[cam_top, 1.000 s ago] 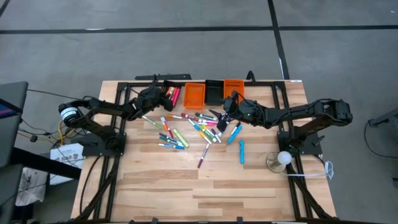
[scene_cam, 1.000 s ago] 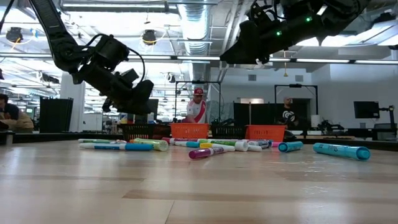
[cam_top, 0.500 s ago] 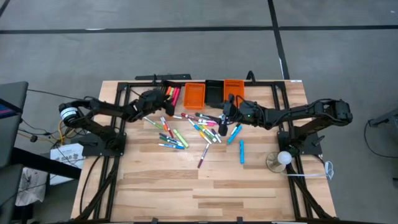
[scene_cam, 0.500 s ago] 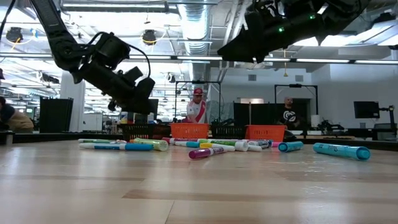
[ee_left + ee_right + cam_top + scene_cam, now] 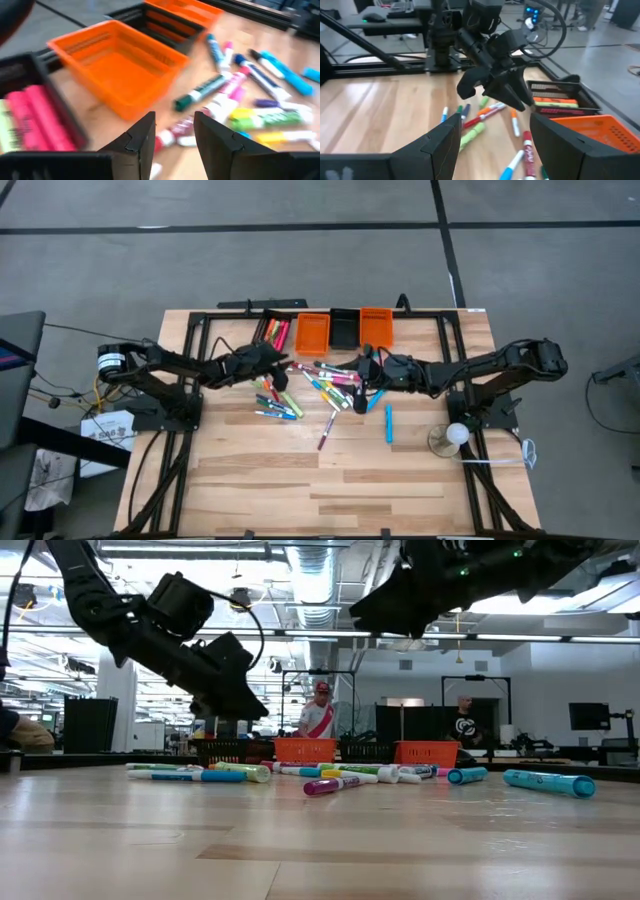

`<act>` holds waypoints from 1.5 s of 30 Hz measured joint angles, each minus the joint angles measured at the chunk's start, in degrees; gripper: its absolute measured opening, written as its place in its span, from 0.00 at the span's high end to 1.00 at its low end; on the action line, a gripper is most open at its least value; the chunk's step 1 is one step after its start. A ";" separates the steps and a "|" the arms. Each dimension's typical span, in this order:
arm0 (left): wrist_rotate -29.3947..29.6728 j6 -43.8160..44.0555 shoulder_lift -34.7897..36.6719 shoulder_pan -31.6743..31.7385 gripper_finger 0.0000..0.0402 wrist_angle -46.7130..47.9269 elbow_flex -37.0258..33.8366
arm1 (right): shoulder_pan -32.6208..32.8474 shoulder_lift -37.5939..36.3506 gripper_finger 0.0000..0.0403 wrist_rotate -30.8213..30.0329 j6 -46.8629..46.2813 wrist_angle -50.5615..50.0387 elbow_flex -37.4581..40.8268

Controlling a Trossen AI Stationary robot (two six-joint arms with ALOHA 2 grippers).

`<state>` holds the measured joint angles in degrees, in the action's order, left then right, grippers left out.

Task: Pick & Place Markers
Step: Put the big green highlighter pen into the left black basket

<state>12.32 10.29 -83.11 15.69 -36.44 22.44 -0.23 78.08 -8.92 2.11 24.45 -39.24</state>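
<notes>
Markers (image 5: 322, 380) lie scattered between both hands; left hand (image 5: 284, 370) and right hand (image 5: 362, 376) hover spread, empty, at the pile's opposite edges.

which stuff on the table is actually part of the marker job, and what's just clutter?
Job:
- loose markers scattered mid-table
- pink markers already in a black bin
- left gripper and right gripper, both open and empty above the pile

Just there:
- empty orange bin
- round white object near the right arm's base
- people in the room behind

no legible text anywhere; marker labels seemingly too blurred
</notes>
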 joint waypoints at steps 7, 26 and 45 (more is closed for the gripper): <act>-0.09 0.00 0.08 -8.38 0.67 1.37 -0.02 | 2.65 3.98 0.44 -0.05 -1.12 2.71 -0.07; 0.08 5.46 25.38 -26.24 0.67 17.52 -2.64 | 8.19 33.45 0.44 -1.36 -11.92 14.47 -12.33; 0.04 9.73 29.53 -29.23 0.67 15.66 -5.64 | 6.25 45.95 0.44 -2.99 -11.13 3.71 -23.56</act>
<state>12.36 20.02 -53.58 -13.54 -20.79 16.80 6.02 124.03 -11.92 -9.02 28.16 -62.80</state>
